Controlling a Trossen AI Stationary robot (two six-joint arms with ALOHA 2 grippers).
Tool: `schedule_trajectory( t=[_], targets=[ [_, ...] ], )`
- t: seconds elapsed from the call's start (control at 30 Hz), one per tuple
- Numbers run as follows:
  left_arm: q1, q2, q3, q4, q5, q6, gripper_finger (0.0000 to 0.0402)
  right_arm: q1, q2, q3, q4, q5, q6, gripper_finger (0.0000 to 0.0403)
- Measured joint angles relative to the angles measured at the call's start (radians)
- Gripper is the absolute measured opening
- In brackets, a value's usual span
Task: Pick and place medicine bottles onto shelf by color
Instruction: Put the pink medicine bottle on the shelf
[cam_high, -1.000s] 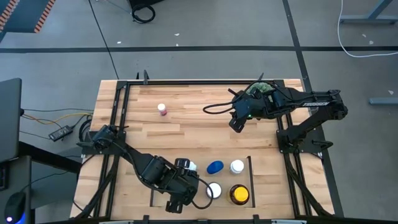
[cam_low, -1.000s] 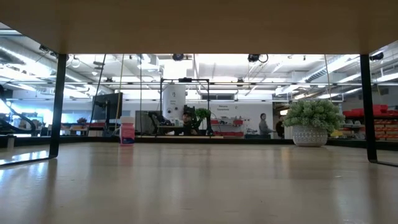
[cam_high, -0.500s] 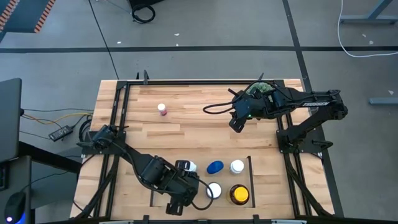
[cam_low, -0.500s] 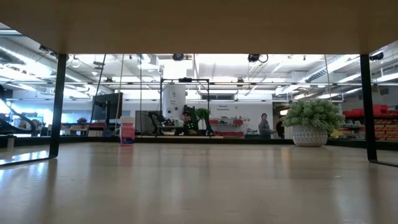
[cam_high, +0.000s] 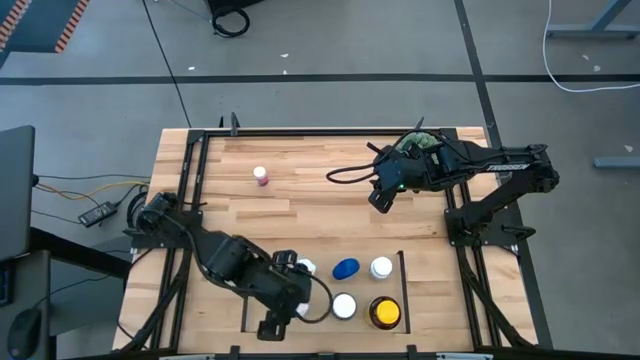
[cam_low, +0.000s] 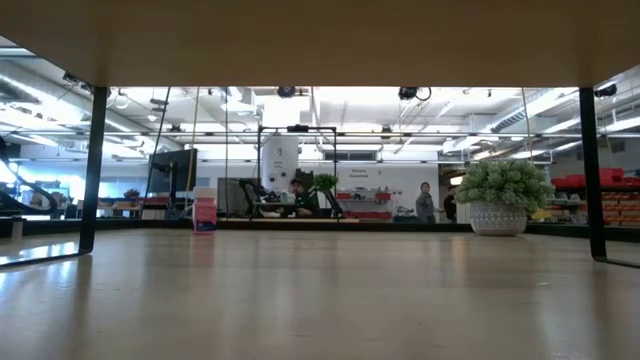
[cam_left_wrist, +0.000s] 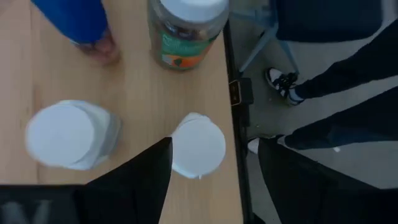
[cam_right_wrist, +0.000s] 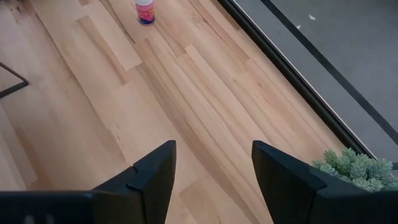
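Observation:
Six bottles stand in the light wood shelf bay (cam_high: 403, 262) near the table's near edge: a white-capped one (cam_high: 305, 268), a blue one (cam_high: 346, 268), a white-capped one (cam_high: 381, 267), a white-capped one, a white-capped one (cam_high: 344, 306) and the amber one (cam_high: 384, 312). A reddish bottle (cam_high: 261, 175) stands alone at the far left. My left gripper (cam_high: 303, 298) is open and empty; in its wrist view (cam_left_wrist: 214, 180) a white-capped bottle (cam_left_wrist: 198, 144) stands just ahead of the gap between its fingers. My right gripper (cam_high: 380, 197) hovers open and empty at the far right.
A spiky green plant (cam_high: 420, 143) sits in the far right corner, behind my right arm. Black frame rails (cam_high: 190, 170) run along the table's sides. A person's legs and shoes (cam_left_wrist: 311, 87) show past the table's near edge. Bare wood lies in the table's middle.
My left arm has risen a little over the white-capped bottle at the near edge of the bay. The bottles have stayed where they were.

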Motion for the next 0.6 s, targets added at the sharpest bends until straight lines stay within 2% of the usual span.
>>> schedule_trajectory(
  t=[0.13,0.33,0.43,0.6],
  targets=[
    [0.025,-0.072,0.0,-0.022,-0.045,-0.002,0.024,0.0,0.0,0.0,0.0,0.0,0.005,0.0218],
    [0.115,-0.178,0.001,-0.187,-0.245,0.029,0.0228,0.0,0.0,0.0,0.0,0.0,0.04,0.0218],
    [0.196,-0.211,0.001,-0.307,-0.321,0.049,0.022,0.0,0.0,0.0,0.0,0.0,0.063,0.0218],
    [0.382,-0.251,-0.037,-0.3,-0.327,0.093,0.0208,0.0,0.0,0.0,0.001,0.0,0.115,0.0218]
  ],
)
